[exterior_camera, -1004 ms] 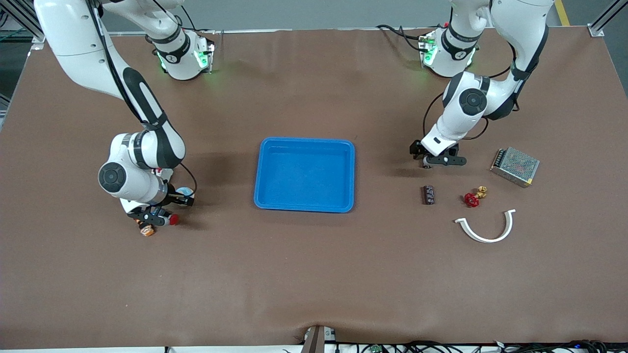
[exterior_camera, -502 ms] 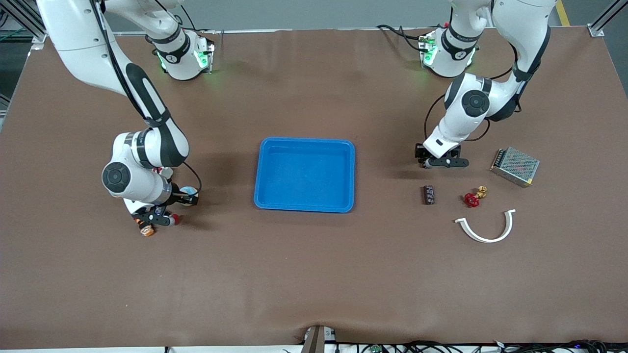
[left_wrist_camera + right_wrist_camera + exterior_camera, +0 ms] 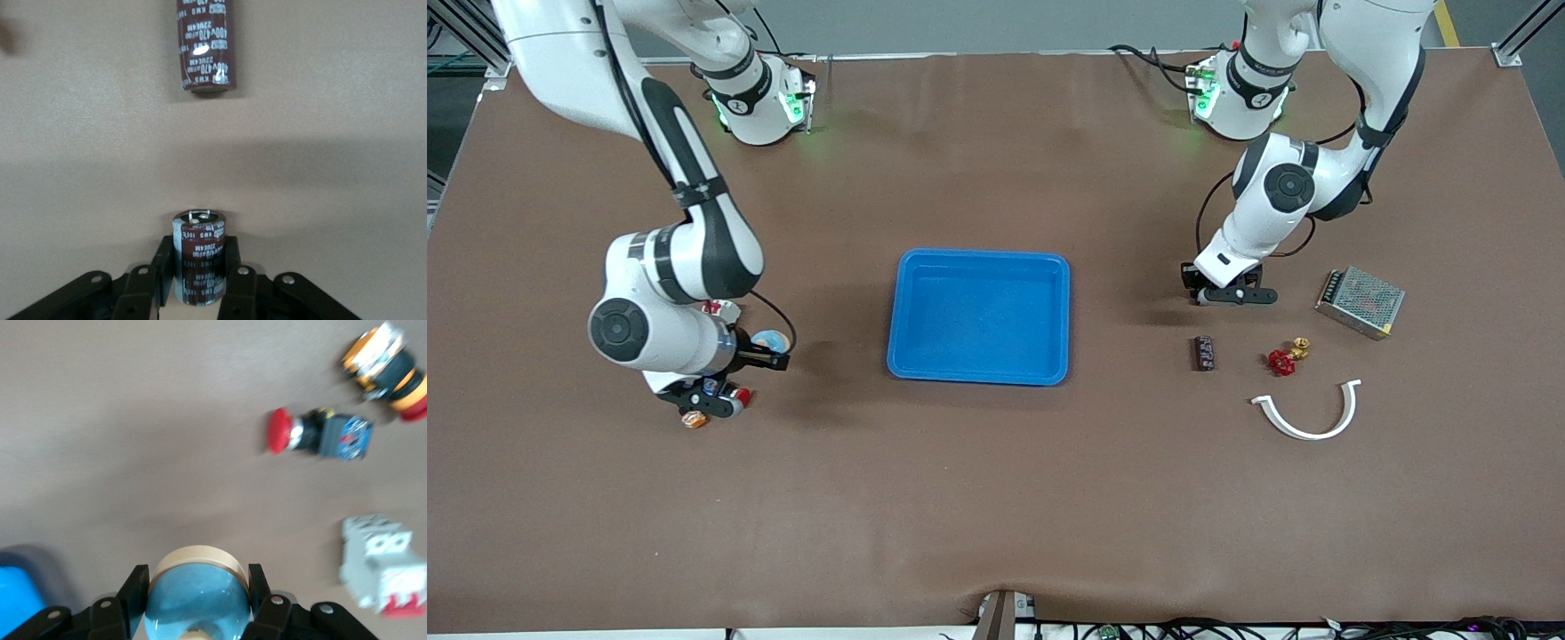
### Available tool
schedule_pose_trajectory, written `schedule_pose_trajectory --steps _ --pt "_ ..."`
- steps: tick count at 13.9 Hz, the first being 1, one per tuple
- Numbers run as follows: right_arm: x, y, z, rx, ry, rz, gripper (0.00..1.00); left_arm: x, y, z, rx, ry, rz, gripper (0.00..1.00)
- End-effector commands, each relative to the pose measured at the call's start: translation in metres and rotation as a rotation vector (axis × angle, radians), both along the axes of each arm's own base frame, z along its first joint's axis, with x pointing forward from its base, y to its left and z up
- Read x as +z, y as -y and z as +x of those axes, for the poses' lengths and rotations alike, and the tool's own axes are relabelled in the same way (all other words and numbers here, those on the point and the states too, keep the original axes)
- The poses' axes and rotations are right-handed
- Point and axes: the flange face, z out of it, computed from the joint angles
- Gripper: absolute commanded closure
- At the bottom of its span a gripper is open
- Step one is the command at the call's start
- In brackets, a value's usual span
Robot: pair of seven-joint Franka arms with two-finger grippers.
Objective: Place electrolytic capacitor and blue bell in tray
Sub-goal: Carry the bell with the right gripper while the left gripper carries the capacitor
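While the front view shows the brown table (image 3: 996, 498) and the blue tray (image 3: 979, 316) in its middle, only the wrist views show the grips: the right gripper (image 3: 197, 600) squeezes the blue bell (image 3: 197, 600), and the left gripper (image 3: 198, 270) squeezes a capacitor (image 3: 199, 250).

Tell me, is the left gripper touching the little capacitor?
Touching. The left wrist view shows the left gripper shut on the capacitor, one finger pressed against each side.
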Motion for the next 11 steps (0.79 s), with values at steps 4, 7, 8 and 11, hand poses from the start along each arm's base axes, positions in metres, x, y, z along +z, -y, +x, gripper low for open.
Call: schedule_pose_trajectory --steps 4,7,8,11 --pt "0.028 -0.168 -0.038 -0.165 0.049 -0.036 0.59 0.029 0.017 0.022 0.321 0.054 -0.029 1.0" --pt "0.022 -0.216 -0.063 -0.149 0.067 -0.017 0.6 0.05 0.046 0.043 0.455 -0.062 0.049 1.0" --pt "0.019 -0.222 -0.066 -0.148 0.068 -0.005 0.6 0.06 0.059 0.051 0.566 -0.081 0.068 1.0" --pt "-0.008 -0.234 -0.083 -0.129 0.127 0.026 0.61 0.086 0.097 0.055 0.715 -0.093 0.094 1.0"
